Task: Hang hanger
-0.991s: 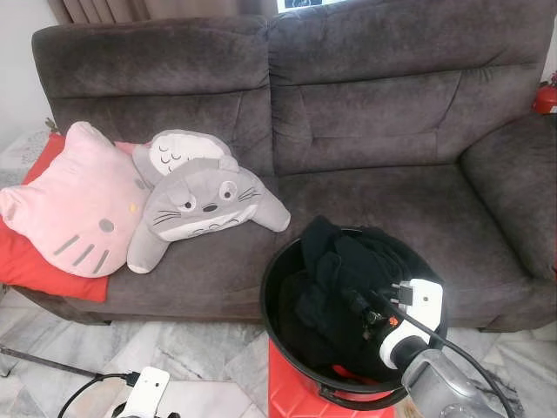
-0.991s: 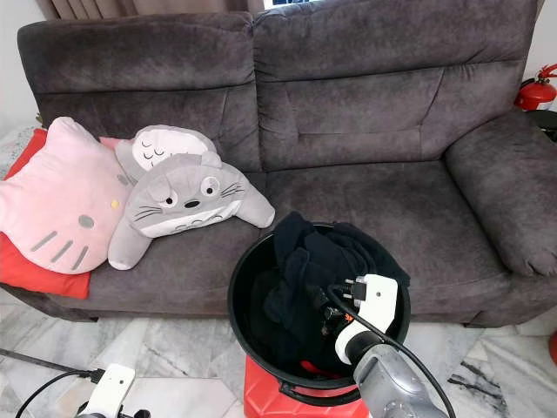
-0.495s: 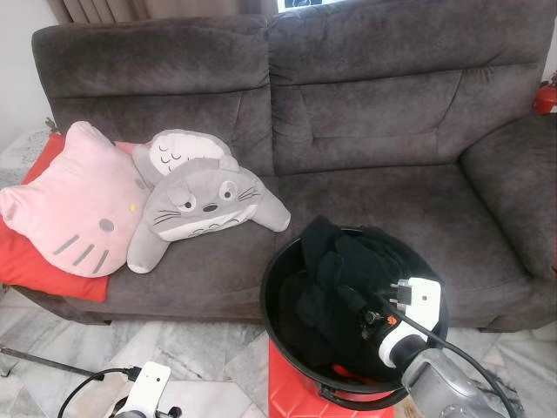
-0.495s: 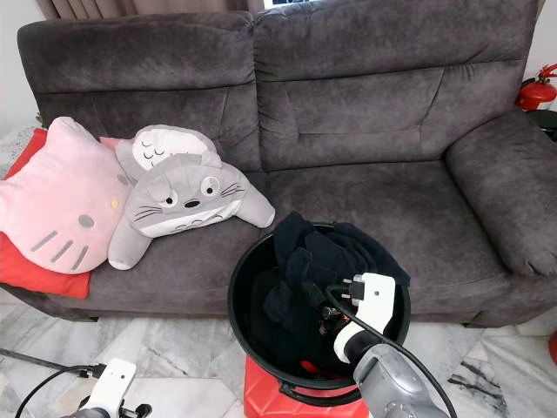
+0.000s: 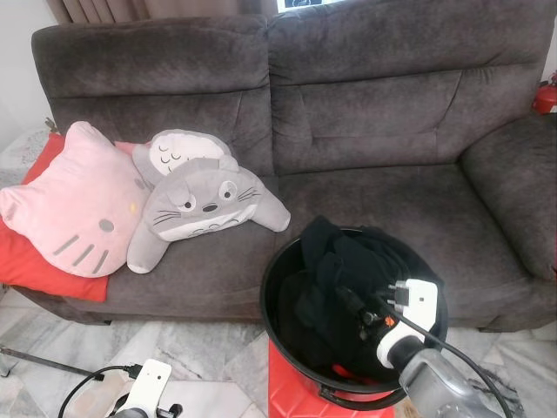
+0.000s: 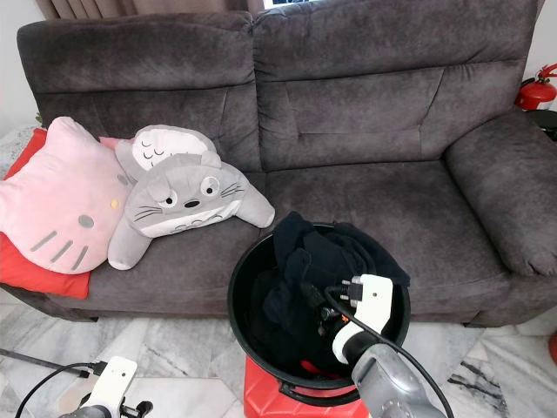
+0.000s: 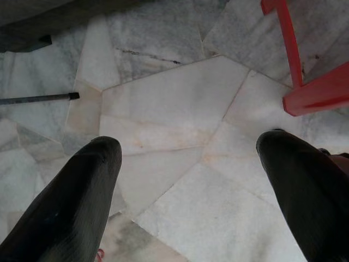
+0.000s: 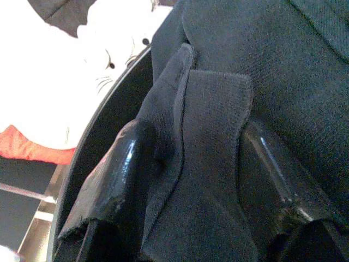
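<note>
No hanger can be made out; if one's in the bucket [image 5: 287, 261], the dark clothes [image 5: 348, 270] hide it. Right gripper [image 8: 191, 164] is down in the bucket, fingers [image 8: 122, 169] part-spread w/ a fold of dark cloth between them, touching both pads. Left gripper [image 7: 185, 164] hangs low over marble floor [image 7: 163, 109], fingers wide apart, holding nothing. Sofa [image 5: 374, 113] w/ plush cushions [image 5: 204, 196] behind.
</note>
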Available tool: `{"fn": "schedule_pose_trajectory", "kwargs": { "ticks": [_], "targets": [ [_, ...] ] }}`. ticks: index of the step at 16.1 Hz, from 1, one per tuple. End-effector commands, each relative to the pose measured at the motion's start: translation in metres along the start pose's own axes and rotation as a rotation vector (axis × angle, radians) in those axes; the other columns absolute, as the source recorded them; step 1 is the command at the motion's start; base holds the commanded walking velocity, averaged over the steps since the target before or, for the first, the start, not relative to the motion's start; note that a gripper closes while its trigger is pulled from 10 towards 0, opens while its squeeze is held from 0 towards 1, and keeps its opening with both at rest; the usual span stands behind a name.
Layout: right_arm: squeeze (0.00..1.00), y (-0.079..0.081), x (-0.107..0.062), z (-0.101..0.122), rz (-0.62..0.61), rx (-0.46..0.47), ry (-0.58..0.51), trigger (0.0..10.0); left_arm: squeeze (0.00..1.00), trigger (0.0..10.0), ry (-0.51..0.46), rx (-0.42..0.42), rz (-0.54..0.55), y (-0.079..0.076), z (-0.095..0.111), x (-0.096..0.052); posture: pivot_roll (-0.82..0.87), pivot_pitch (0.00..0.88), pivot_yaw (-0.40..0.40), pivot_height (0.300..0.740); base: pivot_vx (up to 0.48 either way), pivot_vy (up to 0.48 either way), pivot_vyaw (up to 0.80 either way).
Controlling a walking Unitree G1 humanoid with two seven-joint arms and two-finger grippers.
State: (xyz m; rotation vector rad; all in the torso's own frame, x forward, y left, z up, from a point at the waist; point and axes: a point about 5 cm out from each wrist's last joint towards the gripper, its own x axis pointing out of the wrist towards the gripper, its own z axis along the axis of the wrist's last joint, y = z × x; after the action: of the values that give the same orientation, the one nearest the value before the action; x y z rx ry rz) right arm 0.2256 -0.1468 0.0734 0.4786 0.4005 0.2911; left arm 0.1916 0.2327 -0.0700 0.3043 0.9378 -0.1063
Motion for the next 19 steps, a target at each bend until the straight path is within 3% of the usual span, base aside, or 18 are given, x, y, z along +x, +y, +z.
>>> {"fn": "schedule_pose_trajectory", "kwargs": {
  "ticks": [1,6,14,19],
  "targets": [
    [0.0,0.002,0.004,-0.002,0.02,0.01,0.008,10.0,0.0,10.0,0.008,0.013,0.009,0.004,-0.001,-0.001,-0.16,0.0,0.124,0.74,0.0,0.0,0.0],
    [0.0,0.0,0.01,-0.002,0.044,0.032,-0.002,10.0,0.0,10.0,0.002,0.022,0.007,0.004,0.0,0.0,-0.15,0.0,0.124,0.74,0.0,0.0,0.0],
    [0.0,0.01,0.005,0.004,0.092,-0.002,-0.029,10.0,0.0,10.0,-0.007,0.029,0.007,0.005,0.003,0.0,-0.16,0.0,0.126,0.74,0.0,0.0,0.0],
    [0.0,0.008,0.006,-0.003,0.082,0.006,-0.007,10.0,0.0,10.0,-0.006,0.041,0.003,0.005,0.002,0.0,-0.15,0.0,0.126,0.74,0.0,0.0,0.0]
  ]
}}
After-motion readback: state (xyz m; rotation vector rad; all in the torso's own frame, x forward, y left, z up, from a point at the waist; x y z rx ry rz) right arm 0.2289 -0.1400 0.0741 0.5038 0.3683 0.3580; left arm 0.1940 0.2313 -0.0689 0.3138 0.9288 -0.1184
